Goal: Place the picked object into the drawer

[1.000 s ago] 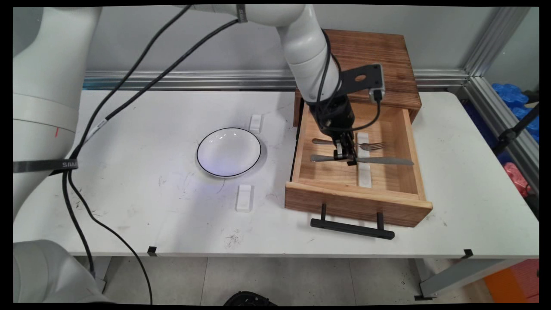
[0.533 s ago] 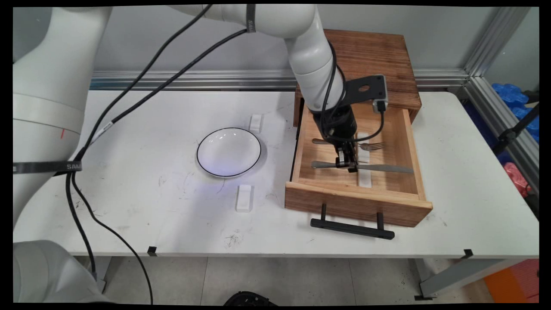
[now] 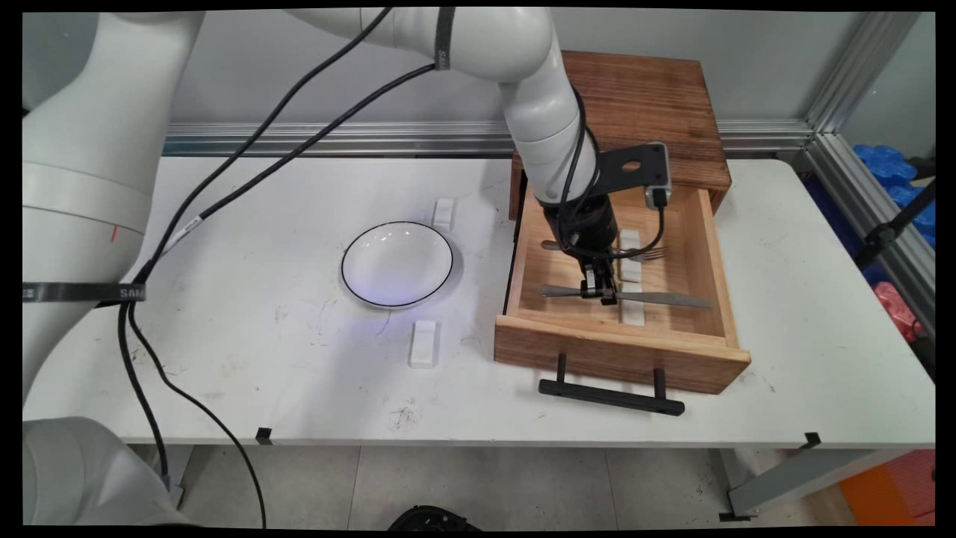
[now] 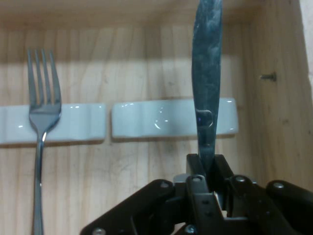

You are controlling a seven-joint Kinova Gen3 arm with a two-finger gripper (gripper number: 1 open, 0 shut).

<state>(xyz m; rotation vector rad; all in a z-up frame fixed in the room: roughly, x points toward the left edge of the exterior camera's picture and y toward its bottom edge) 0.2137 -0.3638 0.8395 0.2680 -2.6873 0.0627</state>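
Now the gripper (image 3: pixel 600 288), fingers clamped on the knife (image 3: pixel 672 300), has drawn it nearer the open drawer's (image 3: pixel 620 351) front, beside the fork (image 4: pixel 41 122)

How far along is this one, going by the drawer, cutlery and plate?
Done: the wooden drawer stands pulled open. In hand: the gripper is shut on the knife inside the drawer, its blade crossing a white rest. Left, apparently: setting the knife down on that rest; the fork already lies on the other one in the drawer, and the plate and the two table rests beside it hold nothing.
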